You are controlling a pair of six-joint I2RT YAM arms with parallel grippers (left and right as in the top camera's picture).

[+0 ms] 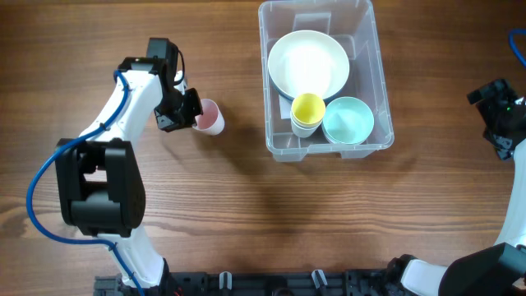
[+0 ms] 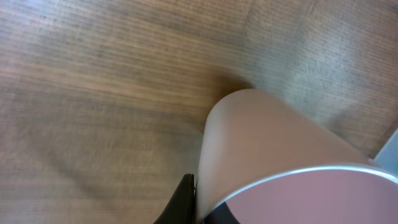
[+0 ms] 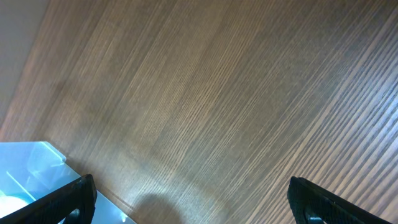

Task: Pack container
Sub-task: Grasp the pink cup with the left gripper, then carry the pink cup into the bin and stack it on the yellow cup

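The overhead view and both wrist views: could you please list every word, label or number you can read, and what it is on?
None can be read in any view.
The container shows a pale patch on its base at the far end; too small to read.
The pink cup in the left gripper and the white bowl are plain.

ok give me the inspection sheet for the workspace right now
surface: wooden table, no spills seen
job's things: clear container holds white bowl, yellow cup, teal bowl; pink cup is outside, to its left
clutter: nothing seen
pincers: left pincer shut on pink cup; right pincer open, empty, over bare wood
cables: blue cable loops at the left side
surroundings: black rail along near edge
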